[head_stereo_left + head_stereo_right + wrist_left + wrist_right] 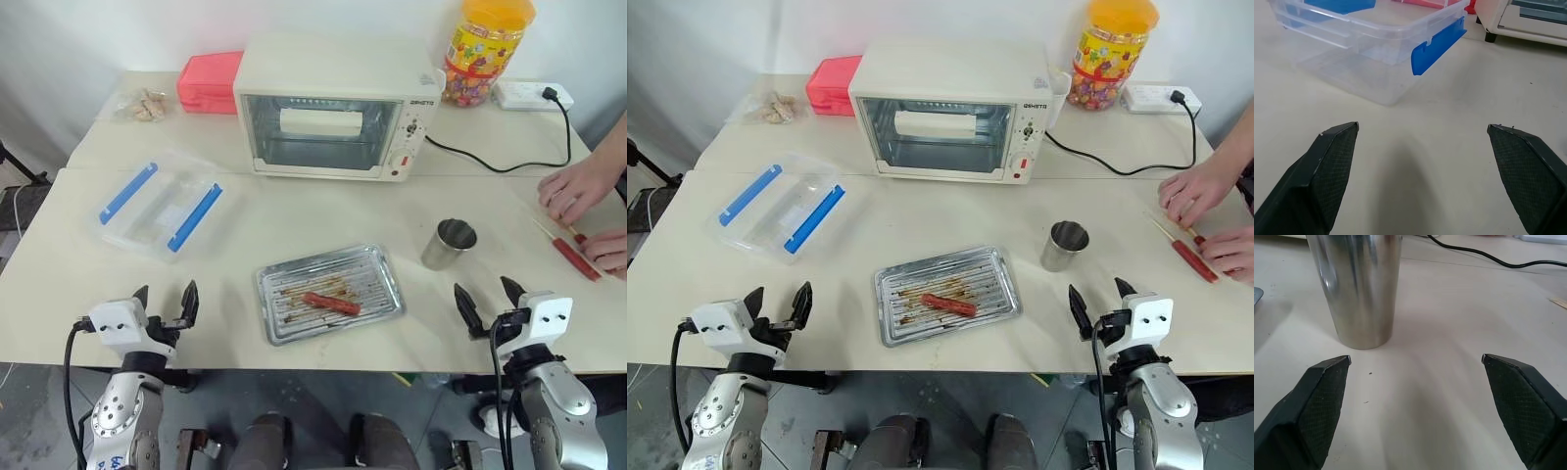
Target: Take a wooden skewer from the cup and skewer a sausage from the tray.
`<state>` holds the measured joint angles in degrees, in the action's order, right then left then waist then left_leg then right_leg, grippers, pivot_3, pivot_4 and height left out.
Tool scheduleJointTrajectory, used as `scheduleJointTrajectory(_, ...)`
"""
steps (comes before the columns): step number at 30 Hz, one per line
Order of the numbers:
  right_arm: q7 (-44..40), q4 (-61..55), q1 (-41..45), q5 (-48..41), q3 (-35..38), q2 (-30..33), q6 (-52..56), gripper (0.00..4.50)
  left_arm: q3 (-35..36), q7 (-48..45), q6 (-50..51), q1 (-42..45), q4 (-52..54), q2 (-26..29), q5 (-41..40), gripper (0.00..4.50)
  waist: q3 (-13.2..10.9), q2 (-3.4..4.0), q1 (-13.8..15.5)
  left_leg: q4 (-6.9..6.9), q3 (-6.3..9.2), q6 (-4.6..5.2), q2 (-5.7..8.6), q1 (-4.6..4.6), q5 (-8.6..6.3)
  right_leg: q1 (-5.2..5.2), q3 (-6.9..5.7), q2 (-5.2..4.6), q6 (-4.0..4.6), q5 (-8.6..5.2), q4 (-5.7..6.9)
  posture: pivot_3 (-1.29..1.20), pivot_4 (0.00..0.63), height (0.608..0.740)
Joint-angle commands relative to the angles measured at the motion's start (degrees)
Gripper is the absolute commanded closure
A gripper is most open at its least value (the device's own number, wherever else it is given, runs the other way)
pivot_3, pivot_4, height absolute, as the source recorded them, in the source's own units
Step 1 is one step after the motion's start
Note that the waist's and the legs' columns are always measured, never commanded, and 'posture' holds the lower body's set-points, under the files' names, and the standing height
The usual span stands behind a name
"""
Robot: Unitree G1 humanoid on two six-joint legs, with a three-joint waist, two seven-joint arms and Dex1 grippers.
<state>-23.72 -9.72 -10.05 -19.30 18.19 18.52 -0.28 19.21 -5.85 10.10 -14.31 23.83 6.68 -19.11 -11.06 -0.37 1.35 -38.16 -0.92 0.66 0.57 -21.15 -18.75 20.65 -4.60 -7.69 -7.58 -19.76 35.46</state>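
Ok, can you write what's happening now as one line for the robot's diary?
left end effector: open, empty | right end effector: open, empty | cup: upright, untouched | tray: one sausage

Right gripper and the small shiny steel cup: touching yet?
Apart. In the right wrist view the cup stands beyond the open right gripper, bare table between it and the fingertips.

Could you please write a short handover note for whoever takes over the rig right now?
Left gripper and right gripper: both open, empty, at the near table edge.
Small shiny steel cup: upright, ahead of the right gripper; no skewer visible in it.
Ribbed silver metal tray: centre, holding one red sausage.
A person's hands handle a skewered sausage far right.
Done: nothing. Left: everything.
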Motion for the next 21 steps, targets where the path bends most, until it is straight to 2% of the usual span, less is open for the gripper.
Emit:
scheduleJointTrajectory(1, -0.84, -0.73, 0.0, -0.41, 0.43, 0.24, -1.74, 0.0, 0.45, -0.14, -0.83, -0.21, 1.24, 0.54, 0.07, 0.03, 0.0, 0.0, 0.0, 0.0, 0.0, 0.0, 0.0, 0.0, 0.0, 0.0, 0.0, 0.0, 0.0, 0.0, 0.0, 0.0, 0.15, 0.74)
scheduleJointTrajectory(11, -2.95, 1.09, -0.07, -2.43, 0.64, -0.78, -4.44, 0.0, 0.74, 0.2, -2.72, -1.29, 0.95, -1.27, 0.03, 0.03, 0.0, 0.0, -0.02, 0.0, -0.01, 0.0, -0.01, 0.0, 0.0, 0.0, 0.01, 0.01, 0.0, 0.0, -0.01, 0.0, 0.15, 0.74)
scheduleJointTrajectory(21, -6.91, 4.45, 3.01, -4.24, -0.79, -0.87, -5.58, 0.0, 1.89, 0.06, -2.64, 0.21, 0.03, 0.3, 0.46, 0.03, 0.0, 0.0, -0.03, 0.0, -0.04, 0.0, -0.03, 0.01, -0.01, 0.01, -0.01, 0.04, 0.0, 0.0, -0.01, 0.0, 0.15, 0.74)
